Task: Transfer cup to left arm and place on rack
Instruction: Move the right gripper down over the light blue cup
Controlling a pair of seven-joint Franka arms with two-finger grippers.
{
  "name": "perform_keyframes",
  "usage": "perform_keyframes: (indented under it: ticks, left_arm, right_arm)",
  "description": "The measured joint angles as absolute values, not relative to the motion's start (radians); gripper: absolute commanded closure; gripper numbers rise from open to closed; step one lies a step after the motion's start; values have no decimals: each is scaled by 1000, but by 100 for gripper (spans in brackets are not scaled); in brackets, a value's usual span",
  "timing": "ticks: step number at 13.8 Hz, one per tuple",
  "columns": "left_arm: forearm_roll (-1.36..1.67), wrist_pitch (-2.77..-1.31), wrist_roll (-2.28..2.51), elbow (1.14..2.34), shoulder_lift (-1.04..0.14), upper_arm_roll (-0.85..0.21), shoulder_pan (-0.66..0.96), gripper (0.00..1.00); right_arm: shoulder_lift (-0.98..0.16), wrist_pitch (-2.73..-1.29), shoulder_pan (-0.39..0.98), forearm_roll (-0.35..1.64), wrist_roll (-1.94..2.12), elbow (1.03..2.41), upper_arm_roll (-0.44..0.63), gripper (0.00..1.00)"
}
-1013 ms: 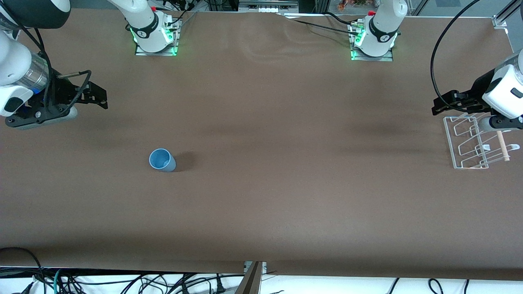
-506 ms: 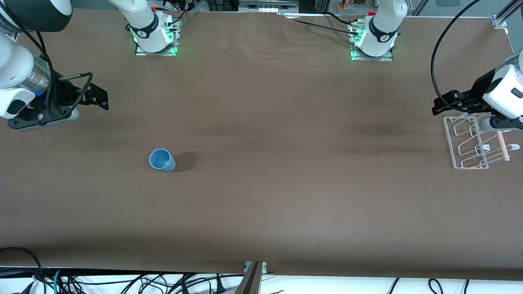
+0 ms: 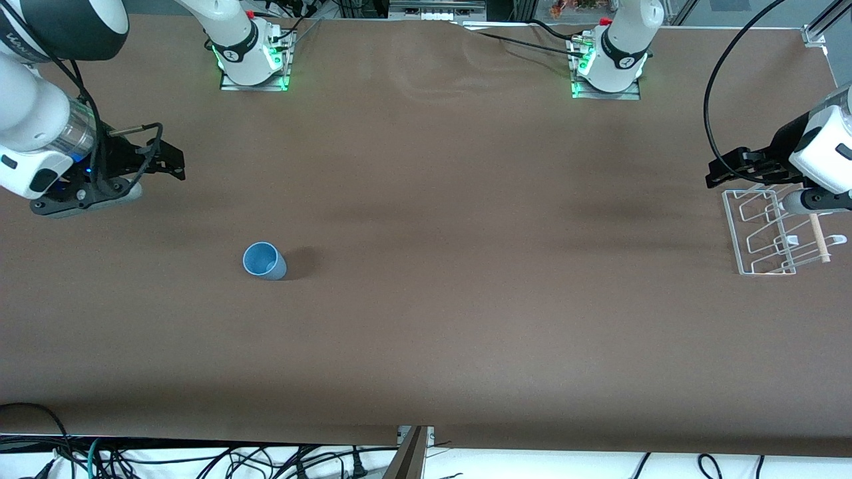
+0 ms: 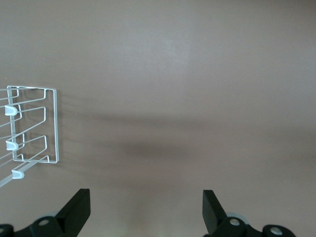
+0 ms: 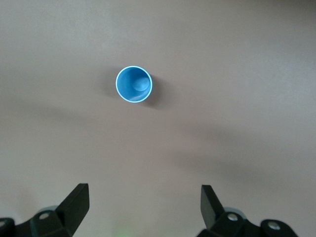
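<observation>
The light-blue cup (image 3: 263, 260) stands upright on the brown table toward the right arm's end; it also shows in the right wrist view (image 5: 134, 84). My right gripper (image 3: 172, 161) is open and empty, up in the air over bare table and well apart from the cup; its wrist view (image 5: 144, 200) shows the jaws wide apart. The wire rack (image 3: 775, 231) with its pale wooden rod lies at the left arm's end and shows in the left wrist view (image 4: 32, 124). My left gripper (image 3: 722, 171) is open and empty, hovering by the rack's edge; its wrist view (image 4: 146, 205) shows the jaws wide apart.
Both arm bases (image 3: 253, 53) (image 3: 609, 63) stand along the table's edge farthest from the front camera. A long black cable (image 3: 715, 80) arches above the left arm. Cables lie below the table's near edge.
My right gripper has moved a little toward the table's middle and toward the cup. The left arm, the cup and the rack have not visibly moved.
</observation>
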State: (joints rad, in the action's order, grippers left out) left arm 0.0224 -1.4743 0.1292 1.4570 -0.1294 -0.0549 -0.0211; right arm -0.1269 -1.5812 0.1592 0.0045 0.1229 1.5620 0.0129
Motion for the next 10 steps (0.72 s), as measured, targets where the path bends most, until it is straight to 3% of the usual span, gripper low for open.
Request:
perform_keyframes:
  ticks: [6, 10]
  left_arm:
    - [22, -1474, 129, 1457, -130, -55, -22, 0]
    - [22, -1473, 129, 1458, -133, -55, -23, 0]
  right_arm:
    - [-200, -1628, 176, 4, 123, 1562, 9, 1]
    - [-312, -1774, 179, 4, 123, 1560, 9, 1]
